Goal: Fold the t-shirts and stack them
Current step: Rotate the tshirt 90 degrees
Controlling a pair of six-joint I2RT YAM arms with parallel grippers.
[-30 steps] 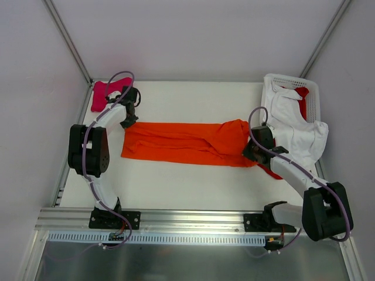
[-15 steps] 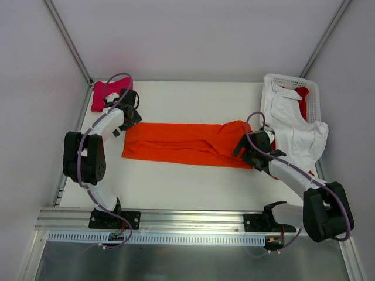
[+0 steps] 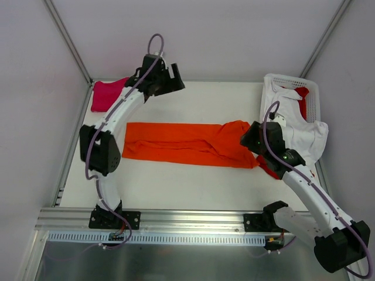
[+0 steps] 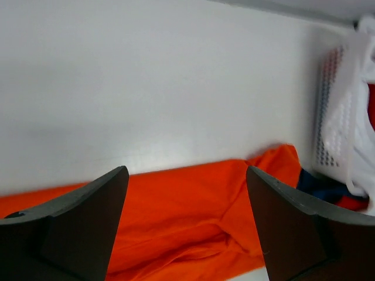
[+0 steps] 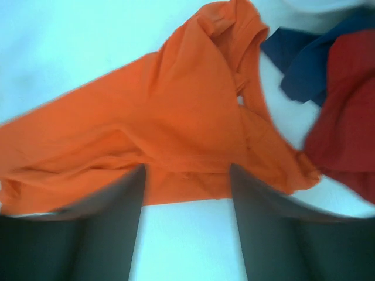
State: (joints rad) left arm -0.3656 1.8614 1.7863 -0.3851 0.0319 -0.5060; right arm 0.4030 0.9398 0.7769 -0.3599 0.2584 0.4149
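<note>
The bright orange t-shirt [image 3: 181, 144] lies across the middle of the table as a long flat strip, bunched at its right end. My left gripper [image 3: 174, 79] is raised high over the back of the table and stands open and empty; in its wrist view the left gripper [image 4: 186, 171] looks down on the orange t-shirt [image 4: 193, 216]. My right gripper [image 3: 249, 137] hovers at the shirt's right end. In its own view the right gripper [image 5: 186, 170] is open, with nothing between the fingers, above the orange t-shirt [image 5: 176, 111]. A magenta-pink t-shirt [image 3: 105, 93] lies at the back left corner.
A white slotted basket [image 3: 310, 88] stands at the back right. A white t-shirt [image 3: 299, 126] drapes over its front and a red t-shirt [image 3: 302, 96] lies inside. Red cloth [image 5: 345, 117] and dark blue cloth [image 5: 304, 58] lie beside the orange shirt's right end.
Both grippers opened and let go of the orange shirt. The left arm rose from the shirt's left end toward the back of the table. The right gripper lifted slightly.
</note>
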